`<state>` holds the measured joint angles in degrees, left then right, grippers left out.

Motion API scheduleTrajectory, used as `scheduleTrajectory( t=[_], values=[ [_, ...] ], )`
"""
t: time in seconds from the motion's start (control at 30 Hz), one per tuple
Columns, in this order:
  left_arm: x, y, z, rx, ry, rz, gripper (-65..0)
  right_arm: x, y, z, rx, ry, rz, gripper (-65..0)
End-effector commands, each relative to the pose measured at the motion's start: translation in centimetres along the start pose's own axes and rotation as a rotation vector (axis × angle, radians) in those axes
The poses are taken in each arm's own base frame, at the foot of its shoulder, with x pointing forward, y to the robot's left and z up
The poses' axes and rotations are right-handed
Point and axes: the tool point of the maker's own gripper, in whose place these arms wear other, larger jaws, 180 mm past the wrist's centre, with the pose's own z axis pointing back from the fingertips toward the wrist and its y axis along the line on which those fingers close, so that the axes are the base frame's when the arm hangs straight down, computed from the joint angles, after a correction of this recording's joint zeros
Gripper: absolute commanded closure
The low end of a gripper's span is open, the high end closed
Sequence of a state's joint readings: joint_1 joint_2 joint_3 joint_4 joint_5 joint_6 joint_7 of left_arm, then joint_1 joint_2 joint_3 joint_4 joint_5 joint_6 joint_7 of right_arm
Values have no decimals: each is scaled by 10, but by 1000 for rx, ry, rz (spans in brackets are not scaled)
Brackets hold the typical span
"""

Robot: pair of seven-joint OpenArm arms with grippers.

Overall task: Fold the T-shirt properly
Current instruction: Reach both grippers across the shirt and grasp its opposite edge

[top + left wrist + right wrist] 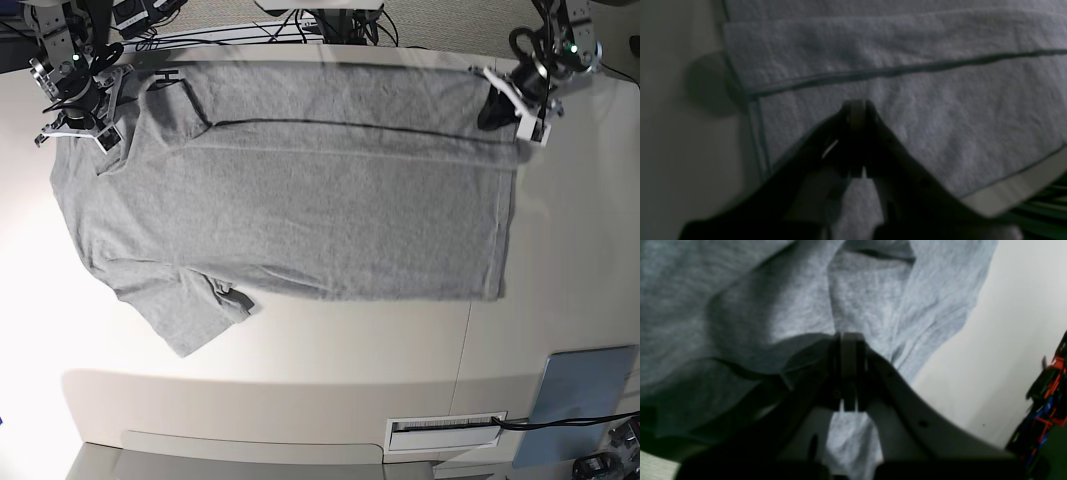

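The heather-grey T-shirt point(300, 210) lies spread on the white table, plain side up. Its collar end is to the left and its hem to the right, and a strip along the far edge is folded over. One sleeve point(190, 310) sticks out at the front left with a small rumple. My left gripper point(497, 112) is shut at the far right corner, over the hem. In the left wrist view it point(857, 103) hovers above flat layered cloth point(940, 116). My right gripper point(78, 125) is shut at the far left shoulder. In its wrist view the tips point(848, 336) sit against bunched folds point(740, 306).
A flat blue-grey pad point(585, 400) lies at the front right corner of the table point(560, 250). A white labelled slot point(445, 428) sits at the front edge. Cables point(330, 20) run behind the far edge. Red and black hardware point(1050, 390) stands beyond the table.
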<state>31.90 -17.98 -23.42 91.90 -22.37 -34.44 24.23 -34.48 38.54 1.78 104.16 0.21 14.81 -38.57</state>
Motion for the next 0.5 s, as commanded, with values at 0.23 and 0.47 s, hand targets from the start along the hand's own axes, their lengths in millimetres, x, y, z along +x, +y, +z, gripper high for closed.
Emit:
scheduleTrajectory(
  t=[0.23, 0.47],
  values=[
    [-93, 9, 35, 76, 329, -11, 0, 7, -9, 3, -16, -27, 3, 0],
    [-63, 17, 42, 71, 225, 9, 0, 14, -10, 3, -20, -65, 1, 0]
  ],
)
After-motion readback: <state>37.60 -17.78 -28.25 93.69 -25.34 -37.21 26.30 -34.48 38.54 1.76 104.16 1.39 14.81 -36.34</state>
